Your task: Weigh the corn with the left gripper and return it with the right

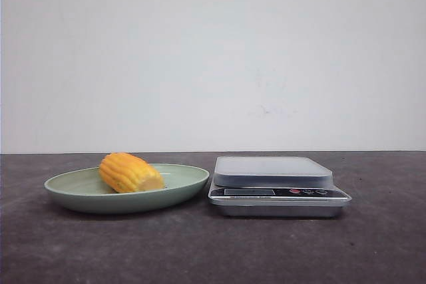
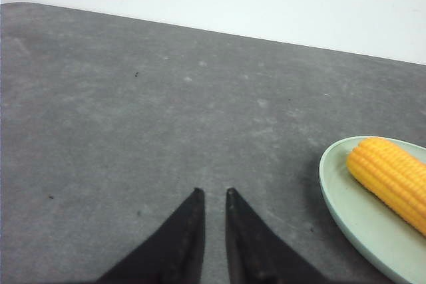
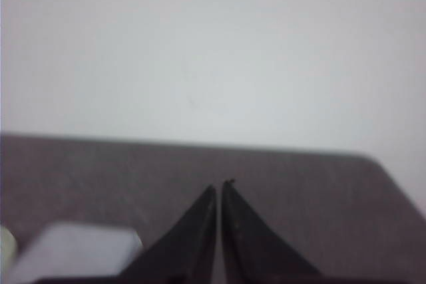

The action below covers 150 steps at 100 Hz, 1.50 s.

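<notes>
The corn point(image 1: 130, 172) lies on its side in the green plate point(image 1: 73, 194), just beside the scale point(image 1: 276, 184). The left gripper point(image 2: 213, 194), clenched and holding nothing, sits apart from the plate; the right gripper point(image 3: 219, 187) likewise closed, empty.

The dark grey tabletop point(image 1: 373, 244) carried a pale green plate point(image 1: 73, 194) toward its left edge and a silver kitchen scale point(image 1: 276, 194) just beside it, toward the right, both resting directly on it.

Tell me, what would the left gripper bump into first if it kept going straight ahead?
Probably nothing: the left gripper points over bare grey tabletop. The pale green oval plate holding the ribbed yellow-orange corn sits off to one side.
</notes>
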### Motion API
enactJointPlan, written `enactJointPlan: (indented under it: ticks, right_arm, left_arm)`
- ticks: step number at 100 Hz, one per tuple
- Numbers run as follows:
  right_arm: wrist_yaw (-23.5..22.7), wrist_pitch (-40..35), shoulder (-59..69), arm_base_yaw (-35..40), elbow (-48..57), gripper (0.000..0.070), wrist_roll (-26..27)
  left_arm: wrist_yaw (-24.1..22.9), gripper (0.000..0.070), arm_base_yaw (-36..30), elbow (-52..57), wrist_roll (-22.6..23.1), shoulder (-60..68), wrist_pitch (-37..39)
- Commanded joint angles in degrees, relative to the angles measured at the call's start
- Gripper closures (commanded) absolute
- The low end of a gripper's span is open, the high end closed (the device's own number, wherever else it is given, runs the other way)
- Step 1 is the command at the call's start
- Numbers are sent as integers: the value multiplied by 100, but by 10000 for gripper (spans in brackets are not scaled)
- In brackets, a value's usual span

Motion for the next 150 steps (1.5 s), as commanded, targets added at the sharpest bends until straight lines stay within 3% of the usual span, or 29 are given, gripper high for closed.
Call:
enactJointPlan:
  ticks: [1, 36, 150]
  right_arm:
    - [-11, 234, -179, -31, -479, 693, -31]
    - [-15, 796, -286, -33, -1971, 693, -28]
    - [13, 1099, -289, -33, -2387, 693, -26]
  left_arm:
    - [7, 689, 9, -103, 52, -9, -24]
    - [7, 689, 9, -103, 52, -9, -24]
    - [4, 689, 9, -103, 52, -9, -24]
